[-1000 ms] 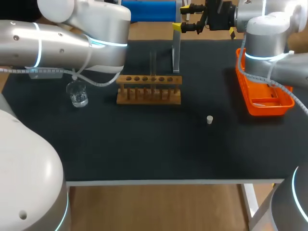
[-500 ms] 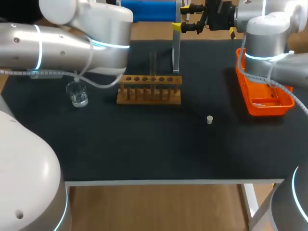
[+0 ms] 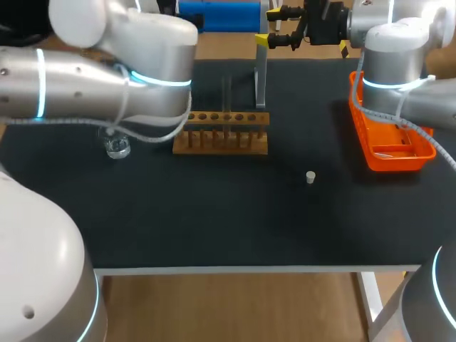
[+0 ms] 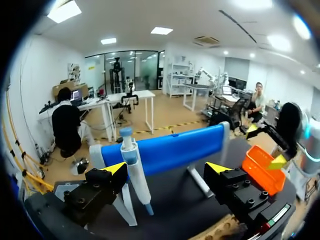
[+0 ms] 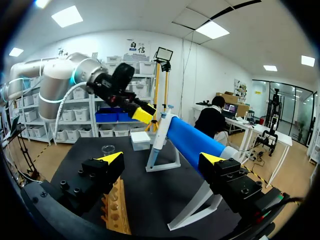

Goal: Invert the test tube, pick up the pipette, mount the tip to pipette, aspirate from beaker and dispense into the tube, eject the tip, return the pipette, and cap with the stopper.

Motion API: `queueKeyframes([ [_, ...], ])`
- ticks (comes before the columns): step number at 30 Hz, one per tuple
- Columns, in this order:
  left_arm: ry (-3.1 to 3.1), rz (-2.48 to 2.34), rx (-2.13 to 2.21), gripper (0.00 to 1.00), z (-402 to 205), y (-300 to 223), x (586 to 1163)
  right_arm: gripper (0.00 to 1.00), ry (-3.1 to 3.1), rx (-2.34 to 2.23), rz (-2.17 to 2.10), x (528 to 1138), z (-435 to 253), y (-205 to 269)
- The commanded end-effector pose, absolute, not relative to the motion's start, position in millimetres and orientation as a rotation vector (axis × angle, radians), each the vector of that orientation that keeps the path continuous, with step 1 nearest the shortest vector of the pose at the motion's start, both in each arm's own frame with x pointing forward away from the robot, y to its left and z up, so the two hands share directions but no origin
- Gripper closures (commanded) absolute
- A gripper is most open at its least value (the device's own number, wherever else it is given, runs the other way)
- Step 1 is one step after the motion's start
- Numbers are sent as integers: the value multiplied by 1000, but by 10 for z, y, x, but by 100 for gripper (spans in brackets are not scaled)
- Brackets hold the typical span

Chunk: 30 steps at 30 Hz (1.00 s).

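The test tube (image 3: 226, 96) stands upright in the wooden rack (image 3: 221, 132). Behind the rack, the pipette (image 4: 134, 167) with its blue top hangs on a white stand (image 3: 261, 71). My left gripper (image 4: 167, 172) is open, and the pipette is just ahead of it, close to one finger. In the head view the left arm hides that gripper. My right gripper (image 3: 274, 27) is open and empty at the table's far edge by the stand; its own view shows it (image 5: 162, 162) facing the pipette (image 5: 159, 134). The beaker (image 3: 117, 147) is half covered by my left arm. The small white stopper (image 3: 310, 177) lies on the mat.
An orange tray (image 3: 390, 139) sits at the right edge of the table. A blue bar (image 3: 221, 14) runs along the back. A white box (image 5: 140, 140) stands near the beaker (image 5: 107, 148).
My left arm's elbow has swung lower and now covers more of the beaker. The right arm, test tube and stopper have not moved.
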<state>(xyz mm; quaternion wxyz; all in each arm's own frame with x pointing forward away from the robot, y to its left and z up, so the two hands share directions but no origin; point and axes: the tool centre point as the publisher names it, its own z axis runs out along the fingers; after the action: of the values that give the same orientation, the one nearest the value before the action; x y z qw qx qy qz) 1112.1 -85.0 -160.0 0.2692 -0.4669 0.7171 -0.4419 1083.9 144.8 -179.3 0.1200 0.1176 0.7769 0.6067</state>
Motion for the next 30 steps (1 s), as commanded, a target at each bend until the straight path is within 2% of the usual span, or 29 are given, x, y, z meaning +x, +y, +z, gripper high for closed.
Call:
queueKeyframes([
  [1, 2006, -1354, -1055, 0, -1491, -628, 10771, 0, 2276, 342, 1772, 10849, -1789, 1441],
  [9, 2160, -1585, -663, 0, -1476, -630, 10379, 0, 2276, 342, 1772, 10849, -1789, 1441],
  [17, 2275, -1737, -381, 0, -1541, -714, 10250, 0, 2276, 342, 1772, 10849, -1789, 1441],
  [30, 2410, -1821, -170, 0, -1645, -902, 10119, 0, 2276, 342, 1772, 10849, -1789, 1441],
])
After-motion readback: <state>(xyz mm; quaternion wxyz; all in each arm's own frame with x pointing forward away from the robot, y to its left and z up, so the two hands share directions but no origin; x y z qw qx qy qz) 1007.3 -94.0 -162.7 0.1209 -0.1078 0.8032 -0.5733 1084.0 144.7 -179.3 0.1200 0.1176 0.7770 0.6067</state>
